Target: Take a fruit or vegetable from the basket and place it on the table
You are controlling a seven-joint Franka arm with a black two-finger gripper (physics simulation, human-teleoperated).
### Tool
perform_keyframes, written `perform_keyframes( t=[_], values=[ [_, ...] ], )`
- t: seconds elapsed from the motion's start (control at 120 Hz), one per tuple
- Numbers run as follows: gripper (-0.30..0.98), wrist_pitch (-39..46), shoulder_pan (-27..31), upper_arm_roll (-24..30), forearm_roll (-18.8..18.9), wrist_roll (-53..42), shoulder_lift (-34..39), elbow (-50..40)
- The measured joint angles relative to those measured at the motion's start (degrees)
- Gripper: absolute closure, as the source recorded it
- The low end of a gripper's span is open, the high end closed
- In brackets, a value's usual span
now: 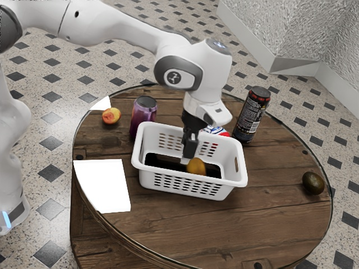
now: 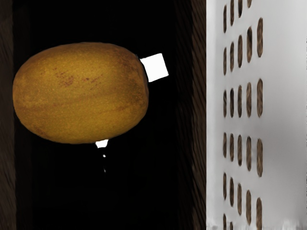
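Fruit (image 1: 196,166) lies in the basket (image 1: 147,175), centre of the exterior view; lifting and placing remain. My gripper (image 1: 189,157): wide or narrow, I cannot tell.

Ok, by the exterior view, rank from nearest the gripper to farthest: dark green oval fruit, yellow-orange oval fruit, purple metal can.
1. Yellow-orange oval fruit: inside the white plastic basket, beside the gripper.
2. Purple metal can: outside the basket, exterior view's left.
3. Dark green oval fruit: near the table's edge, exterior view's right.
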State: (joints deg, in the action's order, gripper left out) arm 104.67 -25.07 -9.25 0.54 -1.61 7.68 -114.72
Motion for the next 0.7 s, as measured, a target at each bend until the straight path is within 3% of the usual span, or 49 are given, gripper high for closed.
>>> perform_keyframes(
  t=[0.267, 0.7],
  values=[
    [0.02, 7.9, -0.3, -2.3, -0.3, -0.2, -0.7, -2.7],
    [0.02, 13.0, -1.3, -4.7, -0.4, -0.6, -3.3, -3.7]
  ],
)
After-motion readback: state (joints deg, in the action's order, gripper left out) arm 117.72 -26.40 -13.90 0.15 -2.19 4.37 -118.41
